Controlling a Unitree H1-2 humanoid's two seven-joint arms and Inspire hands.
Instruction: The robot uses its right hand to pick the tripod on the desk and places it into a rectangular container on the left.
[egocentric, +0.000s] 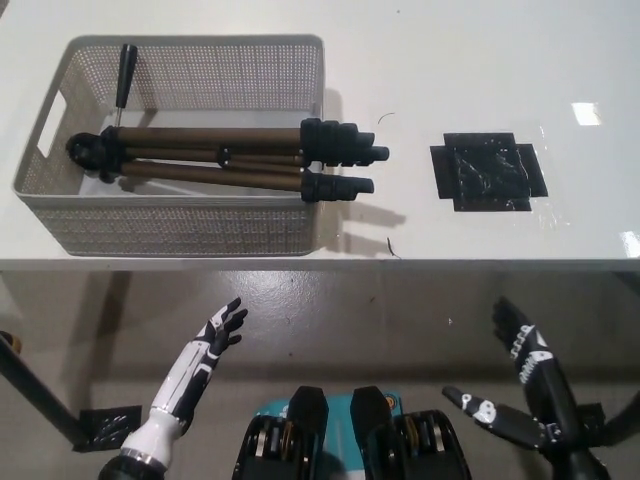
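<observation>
The bronze-legged tripod (215, 165) lies lengthwise in the grey mesh rectangular container (180, 235) at the table's left. Its black feet (345, 165) stick out over the container's right rim, and its black handle leans in the far left corner. My black right hand (520, 385) hangs open below the table's front edge at the lower right, far from the tripod and holding nothing. My white left hand (218, 332) rests open at the lower left, also below the table edge.
A patch of black tape (487, 170) marks the white table (480, 60) to the right of the container. Grey floor lies below the table's front edge, with black tape squares (108, 425) on it.
</observation>
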